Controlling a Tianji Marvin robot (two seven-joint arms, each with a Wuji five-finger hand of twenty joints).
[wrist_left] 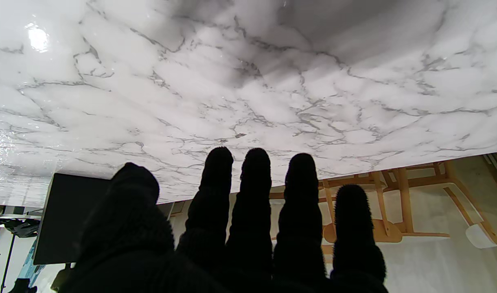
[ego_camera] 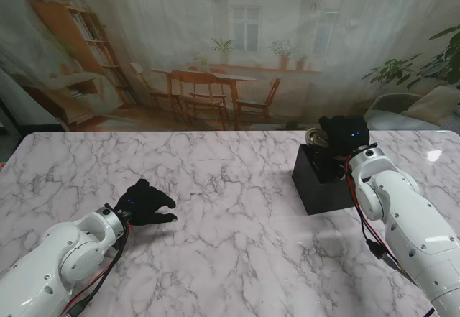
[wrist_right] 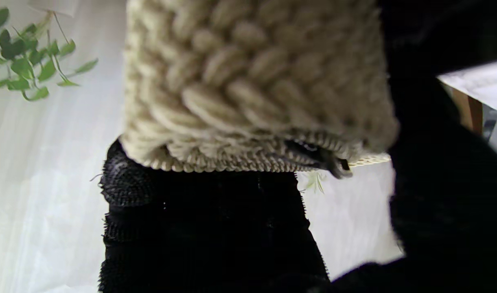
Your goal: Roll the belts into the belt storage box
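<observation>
A black storage box stands on the marble table at the right. My right hand hovers over the box's far end, closed around a rolled beige braided belt. The right wrist view fills with that woven belt roll, held between black-gloved fingers. My left hand rests low over the table at the left, fingers spread and holding nothing. In the left wrist view its fingers point across bare marble, with the box seen beyond the thumb.
The marble table top stretches between the two hands. A printed room backdrop stands behind the table's far edge. Red and black cables run along my right arm.
</observation>
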